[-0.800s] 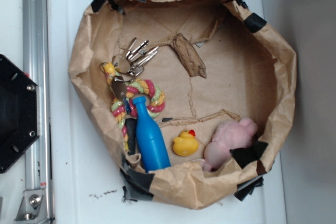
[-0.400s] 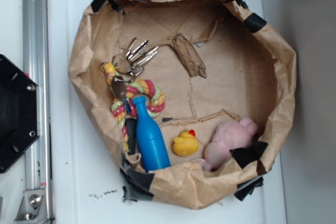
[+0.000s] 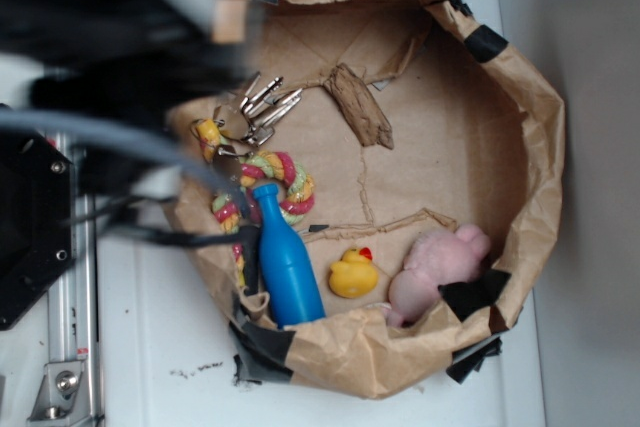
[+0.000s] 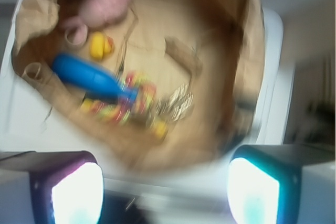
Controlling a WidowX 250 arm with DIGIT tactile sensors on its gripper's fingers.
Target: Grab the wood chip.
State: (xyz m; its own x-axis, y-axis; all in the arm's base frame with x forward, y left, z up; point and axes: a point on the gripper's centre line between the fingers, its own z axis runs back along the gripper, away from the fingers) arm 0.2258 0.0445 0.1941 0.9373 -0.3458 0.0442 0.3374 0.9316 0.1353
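The wood chip (image 3: 360, 105), a rough brown grooved piece, lies on the floor of the brown paper bag (image 3: 540, 147) toward its back. In the wrist view the wood chip (image 4: 184, 56) is a blurred brown strip well beyond the fingers. My gripper (image 4: 165, 192) is open, its two pads wide apart with nothing between them, over the white surface just outside the bag's rim. In the exterior view only my blurred dark arm (image 3: 120, 57) shows, across the upper left and over the bag's left edge.
Inside the bag lie a bunch of keys (image 3: 262, 107), a coloured rope toy (image 3: 285, 182), a blue bottle (image 3: 288, 262), a yellow duck (image 3: 354, 272) and a pink plush (image 3: 440, 267). A metal rail (image 3: 65, 347) and black base (image 3: 30, 227) stand at left.
My arm has swept into the exterior view from the upper left, blurred, now covering the bag's left rim. The things in the bag have not moved.
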